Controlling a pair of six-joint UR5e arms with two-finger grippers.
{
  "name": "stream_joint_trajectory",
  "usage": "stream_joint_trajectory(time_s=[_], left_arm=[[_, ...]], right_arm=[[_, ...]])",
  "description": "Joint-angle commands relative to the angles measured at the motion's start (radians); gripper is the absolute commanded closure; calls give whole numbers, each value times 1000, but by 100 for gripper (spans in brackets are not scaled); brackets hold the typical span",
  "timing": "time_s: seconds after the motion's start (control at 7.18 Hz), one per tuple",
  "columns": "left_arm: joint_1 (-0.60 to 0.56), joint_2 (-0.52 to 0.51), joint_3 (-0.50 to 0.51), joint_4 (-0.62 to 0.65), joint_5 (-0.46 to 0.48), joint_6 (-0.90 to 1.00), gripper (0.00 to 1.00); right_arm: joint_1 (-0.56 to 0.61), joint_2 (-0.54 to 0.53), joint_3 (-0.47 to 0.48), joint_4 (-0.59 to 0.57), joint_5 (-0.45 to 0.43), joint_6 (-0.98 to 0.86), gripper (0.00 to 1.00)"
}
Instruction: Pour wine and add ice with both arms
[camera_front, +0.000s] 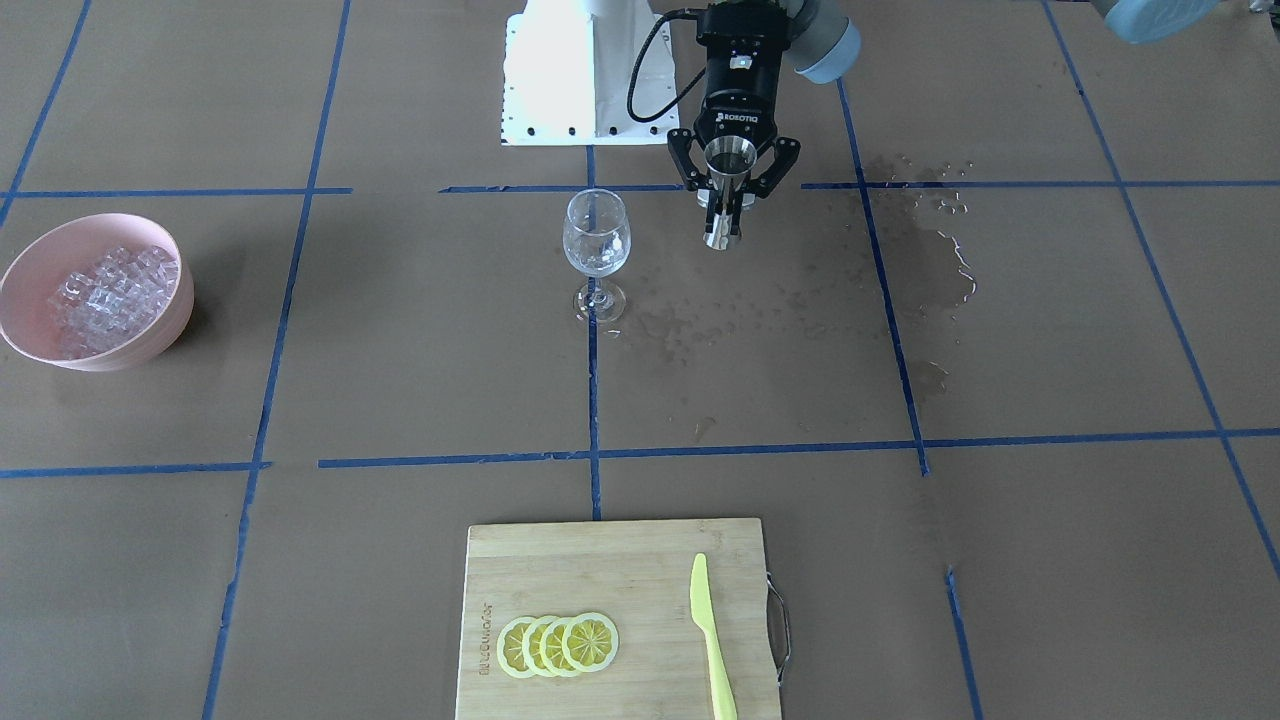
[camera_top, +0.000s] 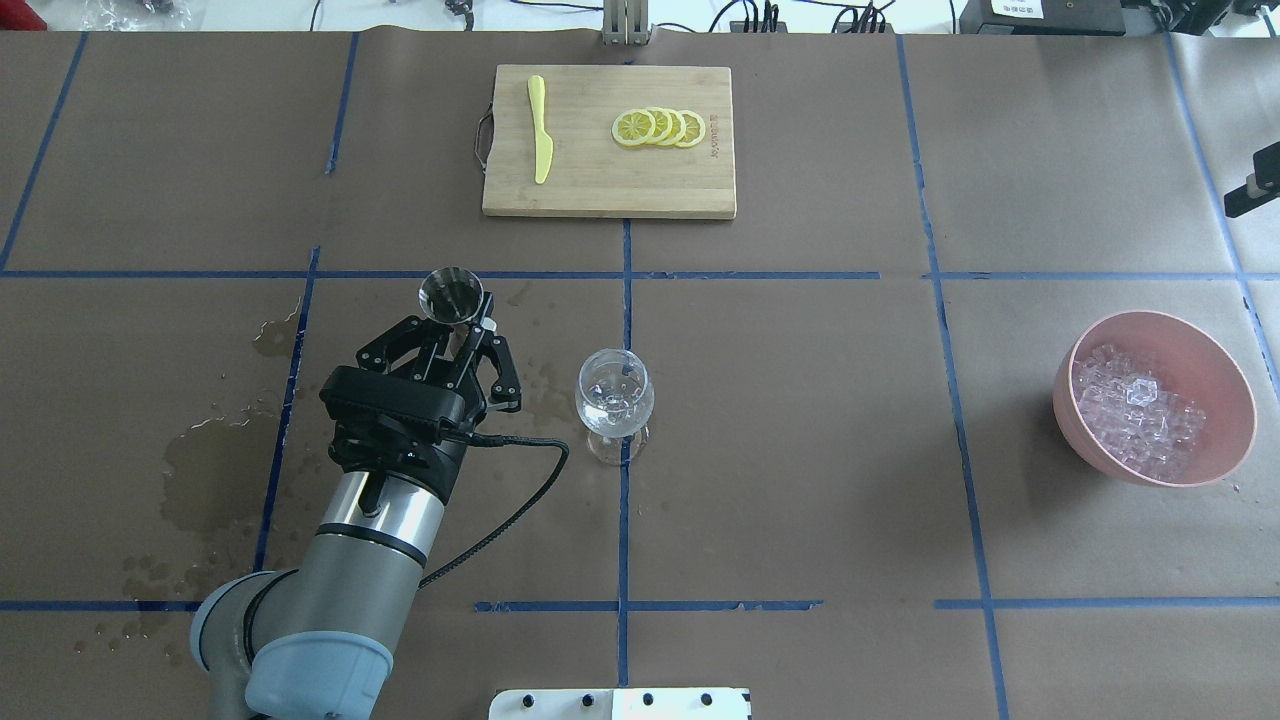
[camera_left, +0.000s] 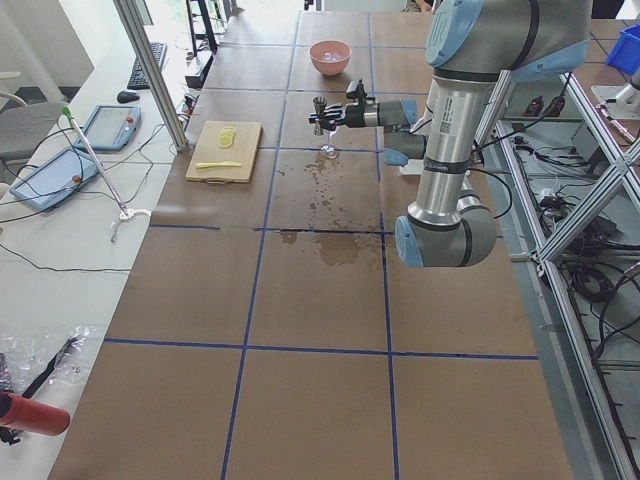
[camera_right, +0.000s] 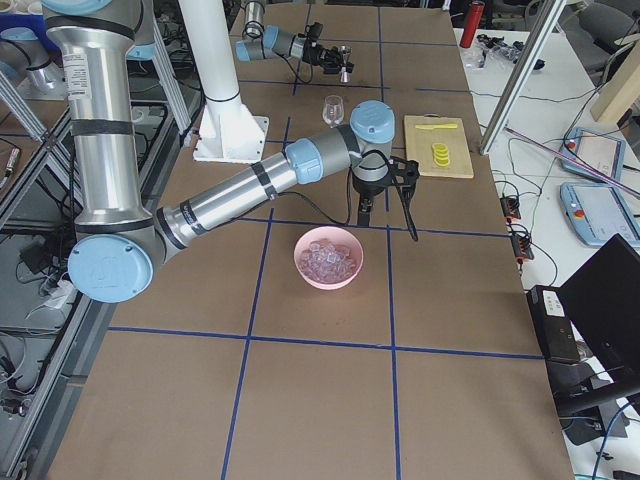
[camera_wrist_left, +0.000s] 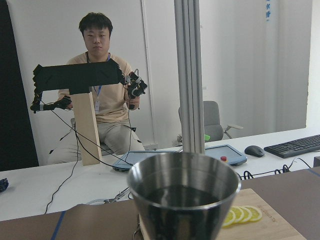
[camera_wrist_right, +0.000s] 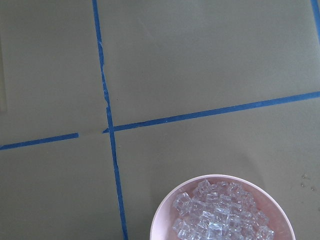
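My left gripper (camera_front: 724, 203) (camera_top: 456, 328) is shut on the waist of a steel hourglass jigger (camera_front: 729, 158) (camera_top: 450, 292). It holds the jigger upright above the table, just beside a clear stemmed wine glass (camera_front: 596, 240) (camera_top: 614, 392). The left wrist view looks into the jigger's cup (camera_wrist_left: 184, 200); its inside is dark and I cannot make out the wine. The ice (camera_front: 105, 295) (camera_top: 1140, 412) (camera_wrist_right: 220, 216) lies heaped in a pink bowl (camera_top: 1150, 472) (camera_right: 300, 262). My right gripper (camera_right: 386, 200) hovers beyond the bowl; it is open.
A bamboo cutting board (camera_front: 620, 560) (camera_top: 600, 180) carries lemon slices (camera_front: 558, 643) and a yellow knife (camera_front: 712, 635). Dark wet stains (camera_front: 930, 250) (camera_top: 215, 470) mark the brown paper near the left arm. The white robot base (camera_front: 570, 70) stands behind the glass.
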Motion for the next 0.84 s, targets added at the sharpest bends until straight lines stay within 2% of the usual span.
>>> stream_joint_trajectory(time_s=[0.0, 0.28, 0.7], left_arm=[[10, -16, 1, 0, 0, 5, 100], [42, -30, 39, 2, 8, 11, 100], [44, -51, 67, 8, 27, 195, 100]], right_arm=[[0, -4, 0, 0, 0, 0, 0], [1, -7, 2, 0, 0, -1, 0], [0, -8, 11, 2, -18, 0, 0]])
